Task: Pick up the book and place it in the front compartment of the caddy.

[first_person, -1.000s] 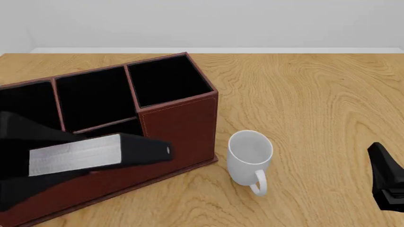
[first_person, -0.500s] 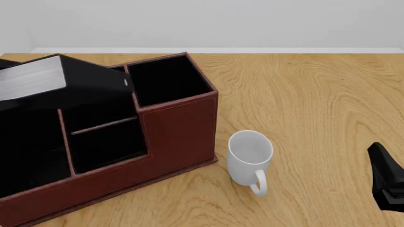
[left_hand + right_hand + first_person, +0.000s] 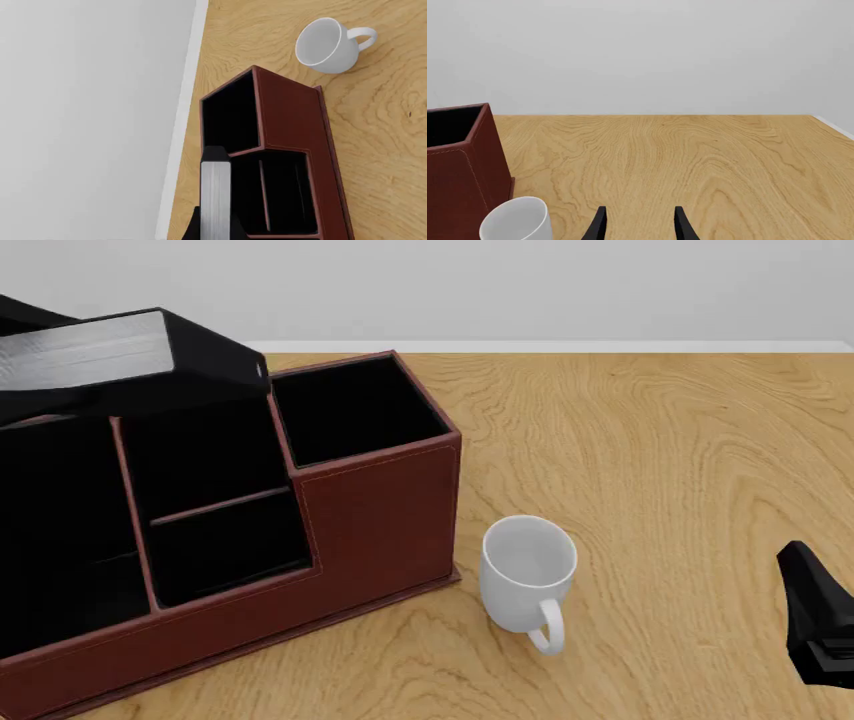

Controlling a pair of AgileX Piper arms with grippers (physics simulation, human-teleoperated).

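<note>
The black book (image 3: 200, 365) with its grey page edge (image 3: 83, 352) hangs in the air over the caddy's back left part, held upright. My left gripper (image 3: 215, 226) is shut on the book (image 3: 215, 192); its fingers (image 3: 194, 229) barely show. The reddish-brown caddy (image 3: 378, 512) stands at the left. The front compartment (image 3: 203, 455), a narrow full-height black cell, sits in front of a low reddish bar (image 3: 220, 504) and just below the book's end. My right gripper (image 3: 639, 227) is open and holds nothing, low at the right (image 3: 821, 625).
A white mug (image 3: 527, 565) stands upright just right of the caddy's front corner, handle toward me, and shows in the right wrist view (image 3: 517, 221). A wide black cell (image 3: 354, 410) fills the caddy's back right. Bare wooden table (image 3: 667, 460) stretches to the right.
The book went from low in front of the caddy up and back over its rear cells, then rose a little more. The right arm has not moved.
</note>
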